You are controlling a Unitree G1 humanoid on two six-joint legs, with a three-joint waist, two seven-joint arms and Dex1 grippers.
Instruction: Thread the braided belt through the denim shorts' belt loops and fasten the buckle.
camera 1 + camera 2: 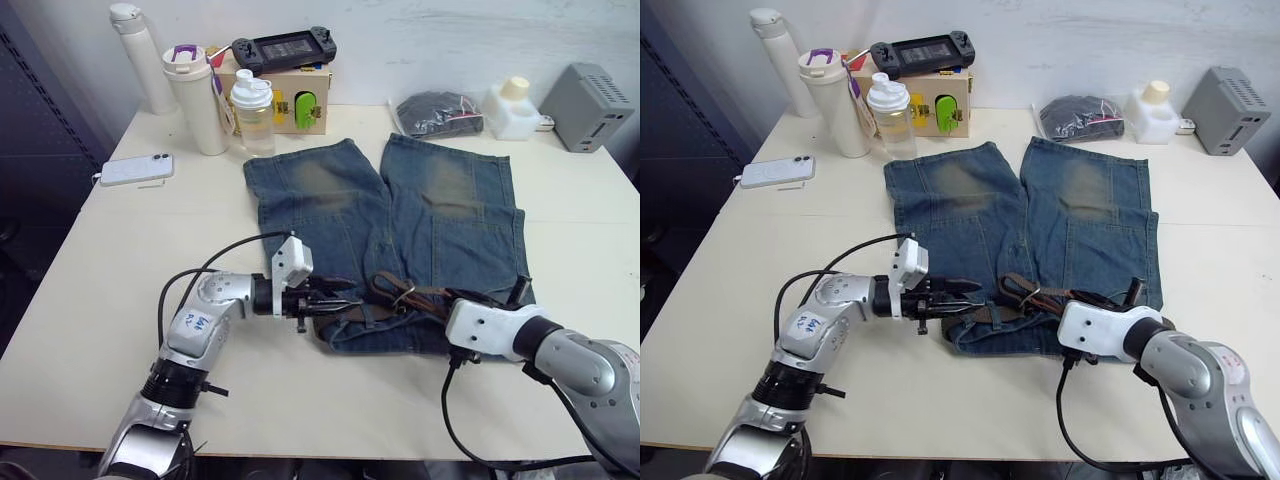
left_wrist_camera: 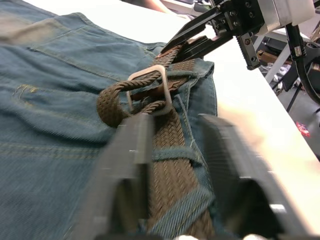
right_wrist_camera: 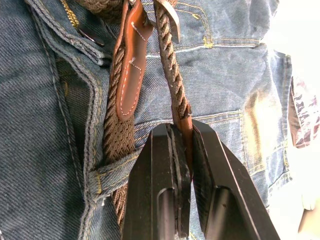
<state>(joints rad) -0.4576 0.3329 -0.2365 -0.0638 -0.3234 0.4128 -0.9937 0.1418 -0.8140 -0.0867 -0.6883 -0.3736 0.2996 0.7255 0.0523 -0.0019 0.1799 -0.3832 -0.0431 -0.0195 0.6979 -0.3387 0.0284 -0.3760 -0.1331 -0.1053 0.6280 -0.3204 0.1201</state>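
Two end effectors work at the waistband of the denim shorts (image 1: 400, 220), which lie flat on the counter (image 1: 120, 300), legs pointing away from the robot. Braided belt (image 2: 172, 170) runs along the waistband under at least one belt loop (image 2: 172, 152), with the buckle (image 2: 150, 87) sitting on the denim near the fly. Left end effector (image 1: 345, 298) released, fingers spread either side of the belt at the waistband's left part, not gripping. Right end effector (image 3: 187, 150) clenched on the belt's tan-tipped free end, just past the buckle. Phone (image 1: 136, 169), bottles (image 1: 200, 95), game controller (image 1: 285, 48) and a bagged dark bundle (image 1: 435, 112) sit along the far edge.
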